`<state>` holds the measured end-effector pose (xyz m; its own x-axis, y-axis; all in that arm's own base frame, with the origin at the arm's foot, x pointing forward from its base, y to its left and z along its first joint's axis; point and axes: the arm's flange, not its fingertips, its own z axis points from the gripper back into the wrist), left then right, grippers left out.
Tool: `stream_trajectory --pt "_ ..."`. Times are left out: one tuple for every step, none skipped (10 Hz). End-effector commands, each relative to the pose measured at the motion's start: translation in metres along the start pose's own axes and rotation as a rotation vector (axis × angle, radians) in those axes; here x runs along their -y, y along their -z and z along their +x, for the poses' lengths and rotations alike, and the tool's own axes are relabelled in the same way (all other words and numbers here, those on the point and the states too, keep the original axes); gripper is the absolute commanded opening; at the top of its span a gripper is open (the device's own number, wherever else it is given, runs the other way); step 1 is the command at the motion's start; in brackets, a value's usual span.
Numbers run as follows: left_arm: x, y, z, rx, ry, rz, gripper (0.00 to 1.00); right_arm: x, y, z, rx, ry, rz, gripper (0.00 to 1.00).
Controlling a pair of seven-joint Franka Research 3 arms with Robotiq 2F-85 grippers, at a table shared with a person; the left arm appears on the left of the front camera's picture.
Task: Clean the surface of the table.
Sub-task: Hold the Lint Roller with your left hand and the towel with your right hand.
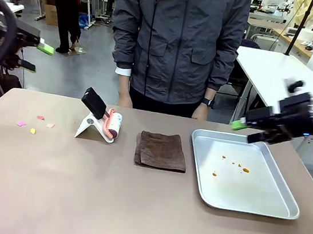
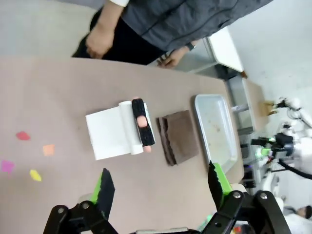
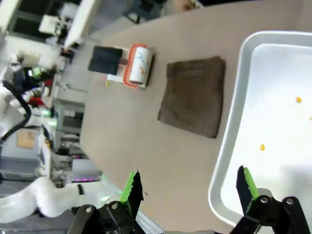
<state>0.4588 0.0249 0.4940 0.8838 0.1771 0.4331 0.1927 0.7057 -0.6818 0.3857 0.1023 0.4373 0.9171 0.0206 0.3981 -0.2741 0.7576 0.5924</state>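
As left pincer (image 2: 158,170) gapes, table (image 2: 58,92) ahead

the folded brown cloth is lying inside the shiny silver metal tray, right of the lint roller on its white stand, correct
Not quite. The folded brown cloth lies on the brownish-taupe table, just left of the shiny silver metal tray, not inside it, as the front view shows. It is right of the lint roller on its white stand.
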Motion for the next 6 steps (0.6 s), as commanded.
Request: stream_trajectory --pt "0.011 0.025 0.005 -0.034 0.014 0.046 1.0 -0.014 0.04 0.026 -0.046 -0.032 -0.072 1.0" --pt "0.019 0.046 0.002 -0.077 0.024 0.046 1.0 -0.028 0.069 0.03 -0.024 0.021 -0.133 1.0" --pt "0.023 0.063 -0.003 -0.102 0.03 0.065 1.0 -0.038 0.093 0.032 -0.031 0.044 -0.142 1.0" --pt "0.033 0.087 -0.012 -0.133 0.034 0.085 1.0 -0.05 0.12 0.032 -0.046 0.095 -0.139 1.0" --pt "0.034 0.098 -0.017 -0.154 0.039 0.103 1.0 -0.056 0.137 0.031 -0.061 0.133 -0.146 1.0" --pt "0.033 0.107 -0.02 -0.158 0.041 0.138 1.0 -0.061 0.155 0.03 -0.066 0.215 -0.158 1.0"
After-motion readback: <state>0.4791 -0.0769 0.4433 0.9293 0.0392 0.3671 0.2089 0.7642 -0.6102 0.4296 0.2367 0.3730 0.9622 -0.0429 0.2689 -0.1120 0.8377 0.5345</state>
